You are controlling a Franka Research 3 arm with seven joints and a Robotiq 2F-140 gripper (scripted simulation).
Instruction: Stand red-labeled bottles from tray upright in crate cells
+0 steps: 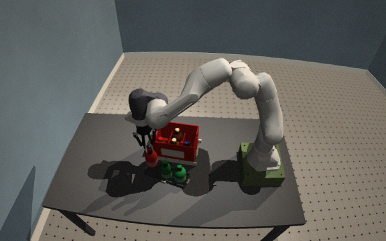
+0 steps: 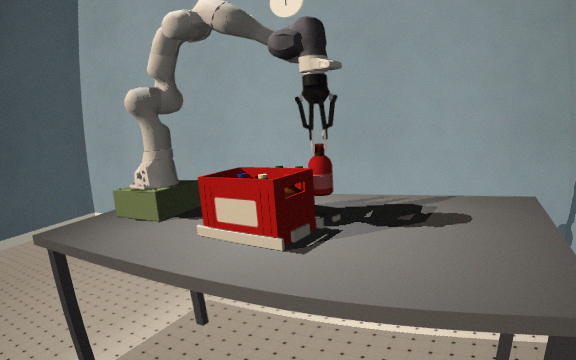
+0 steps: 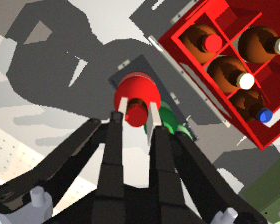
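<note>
My gripper point(image 1: 148, 147) point(image 2: 319, 143) point(image 3: 137, 109) is shut on the neck of the red-labeled bottle point(image 1: 151, 159) point(image 2: 320, 173) point(image 3: 135, 87) and holds it upright, a little above the dark tray point(image 1: 167, 181). Two green bottles point(image 1: 165, 170) point(image 1: 179, 174) stand upright on the tray; one of them point(image 3: 169, 123) shows behind the fingers in the wrist view. The red crate point(image 1: 193, 152) point(image 2: 258, 192) point(image 3: 191, 63) stands right beside the tray. It holds several brown bottles: one with a red cap point(image 3: 205, 42), two with cream caps point(image 3: 279, 44) point(image 3: 244, 82), one with a blue cap point(image 3: 264, 116).
The arm's green pedestal point(image 1: 261, 174) point(image 2: 155, 202) stands on the table to the right of the crate in the top view. The crate rests on a pale base plate point(image 2: 240, 239). The dark table point(image 1: 112, 201) ends near the front.
</note>
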